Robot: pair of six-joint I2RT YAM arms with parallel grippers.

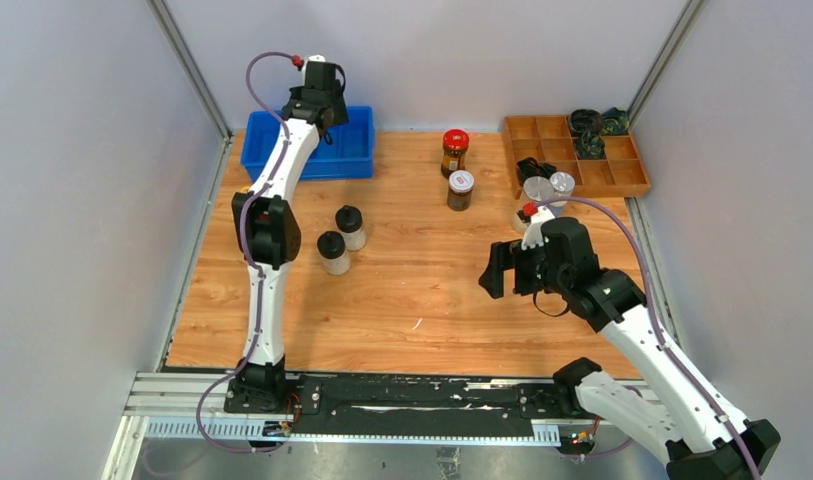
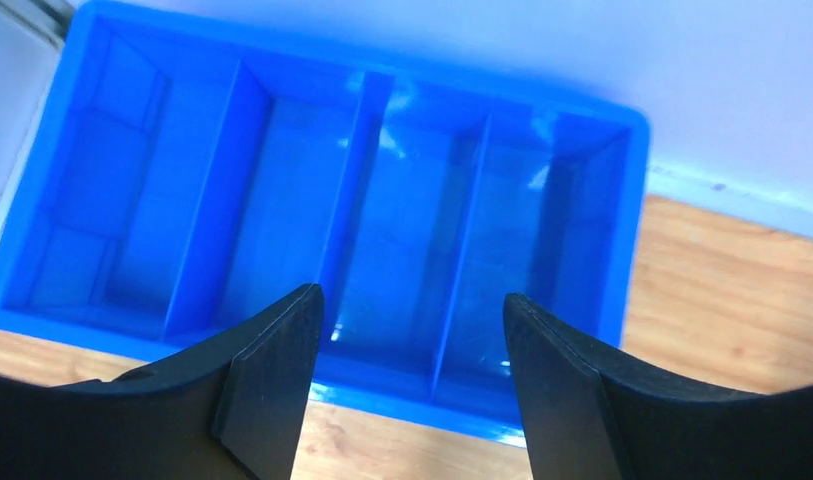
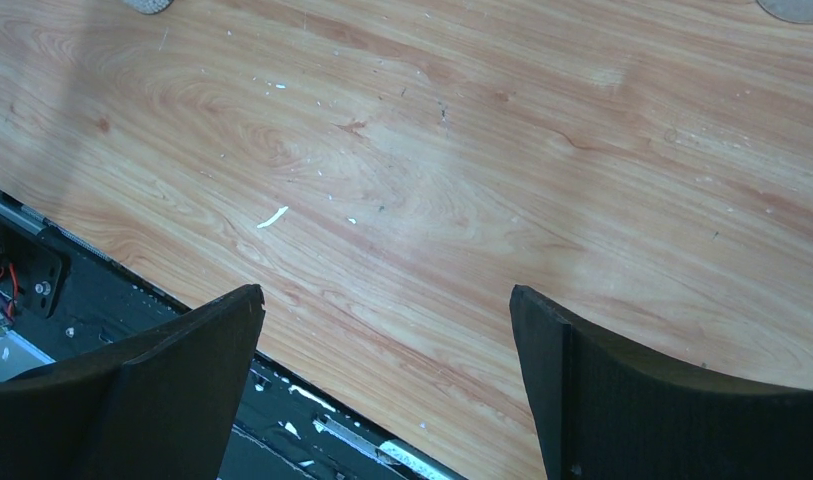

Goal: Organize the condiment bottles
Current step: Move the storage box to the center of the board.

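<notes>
The condiment bottles stand on the wooden table. Two black-lidded clear shakers (image 1: 350,227) (image 1: 332,252) are left of centre. A red-lidded jar (image 1: 455,152) and a white-lidded dark jar (image 1: 460,190) stand at the back middle. Two silver-lidded jars (image 1: 537,190) (image 1: 561,183) sit beside the wooden tray, partly behind the right arm. My left gripper (image 1: 322,108) (image 2: 412,385) hangs open over the blue bin (image 1: 354,160) (image 2: 282,200), holding nothing. My right gripper (image 1: 497,270) (image 3: 387,385) is open over bare wood near the table's front edge.
The blue bin's divided compartments look empty in the left wrist view. A wooden compartment tray (image 1: 622,182) at the back right holds black and green coiled items (image 1: 588,124). Grey walls close in both sides. A black rail (image 3: 42,290) runs along the front edge.
</notes>
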